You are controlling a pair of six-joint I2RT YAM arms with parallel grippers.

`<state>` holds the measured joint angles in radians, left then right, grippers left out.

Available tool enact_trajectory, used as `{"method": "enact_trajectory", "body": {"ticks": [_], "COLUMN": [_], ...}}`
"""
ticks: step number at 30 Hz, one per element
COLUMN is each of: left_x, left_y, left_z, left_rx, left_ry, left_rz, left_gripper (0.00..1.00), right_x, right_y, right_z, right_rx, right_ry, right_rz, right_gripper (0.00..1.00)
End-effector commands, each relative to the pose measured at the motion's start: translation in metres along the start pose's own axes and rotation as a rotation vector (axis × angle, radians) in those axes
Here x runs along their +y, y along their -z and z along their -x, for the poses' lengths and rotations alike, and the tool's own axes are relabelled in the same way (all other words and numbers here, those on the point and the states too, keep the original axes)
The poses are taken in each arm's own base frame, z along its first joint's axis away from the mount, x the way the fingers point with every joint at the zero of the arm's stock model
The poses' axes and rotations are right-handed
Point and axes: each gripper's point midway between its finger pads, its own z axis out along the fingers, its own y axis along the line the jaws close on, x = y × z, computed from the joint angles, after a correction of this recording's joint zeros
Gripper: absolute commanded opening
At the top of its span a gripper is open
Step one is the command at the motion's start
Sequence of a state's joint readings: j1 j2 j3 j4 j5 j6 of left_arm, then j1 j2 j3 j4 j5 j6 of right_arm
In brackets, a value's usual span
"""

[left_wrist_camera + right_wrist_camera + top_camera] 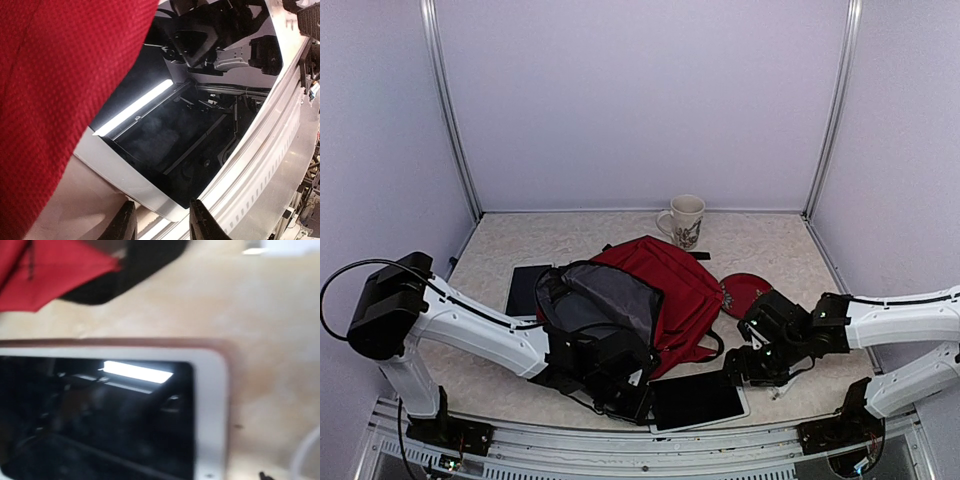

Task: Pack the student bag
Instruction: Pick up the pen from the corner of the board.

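**Several items outside the bag, none visible inside**

Far-left side of the counter (790,250): a dark flat slab (526,290), notebook or tablet (can't tell which), lies beside the bag, unpacked.

Left gripper (161,225): jaws apart, straddling the near-left corner of the white-rimmed tablet (698,400). Contact with the rim is not clear, so no grip is recorded.

Centre of the counter: the student bag (665,280) lies flat, with its main compartment gaping toward the near-left and grey lining showing. Nothing is discernible in it, and the left arm hides part of the mouth. The front pocket's contents are not visible.

Far edge, just behind the bag: a mug (686,220), upright and unpacked.

Near edge: the tablet lies screen up, just beside the bag's lower end.

Right of the bag: a red round item (742,292), possibly a cap, is also out.

Right gripper (740,368): at the tablet's far-right corner. Its jaws are open.

Judgement: early stage. Bag opened, the tablet likely goes in first, and everything is left to load.
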<state>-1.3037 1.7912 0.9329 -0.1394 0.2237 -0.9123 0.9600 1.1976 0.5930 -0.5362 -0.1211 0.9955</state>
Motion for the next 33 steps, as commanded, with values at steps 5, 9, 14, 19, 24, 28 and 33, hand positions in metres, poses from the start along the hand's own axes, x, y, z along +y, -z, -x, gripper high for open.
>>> {"method": "enact_trajectory", "body": {"ticks": [5, 9, 14, 19, 24, 28, 33], "left_x": [0.052, 0.054, 0.055, 0.06, 0.06, 0.061, 0.062], "left_y": [-0.013, -0.015, -0.016, -0.014, -0.011, -0.008, -0.005], "left_z": [-0.026, -0.027, -0.026, -0.026, -0.021, -0.02, -0.021], "left_rx": [0.089, 0.091, 0.083, 0.069, 0.043, 0.028, 0.008], "left_ry": [0.047, 0.054, 0.054, 0.071, 0.072, 0.076, 0.086], "left_rz": [0.185, 0.175, 0.15, 0.125, 0.116, 0.114, 0.106], "left_gripper": [0.31, 0.27, 0.26, 0.26, 0.27, 0.28, 0.28], "right_x": [-0.002, 0.021, 0.071, 0.11, 0.12, 0.121, 0.123], "right_y": [-0.027, -0.033, -0.009, 0.034, 0.047, 0.047, 0.053], "right_z": [-0.031, -0.039, -0.035, -0.033, -0.027, -0.032, -0.041], "right_rx": [0.136, 0.179, 0.158, 0.142, 0.121, 0.154, 0.173], "right_ry": [0.061, 0.052, 0.049, 0.04, 0.083, 0.07, 0.084], "right_rz": [0.076, 0.229, 0.528, 0.827, 0.82, 0.824, 0.836], "right_gripper": [0.82, 0.82, 0.81, 0.81, 0.8, 0.79, 0.75]}}
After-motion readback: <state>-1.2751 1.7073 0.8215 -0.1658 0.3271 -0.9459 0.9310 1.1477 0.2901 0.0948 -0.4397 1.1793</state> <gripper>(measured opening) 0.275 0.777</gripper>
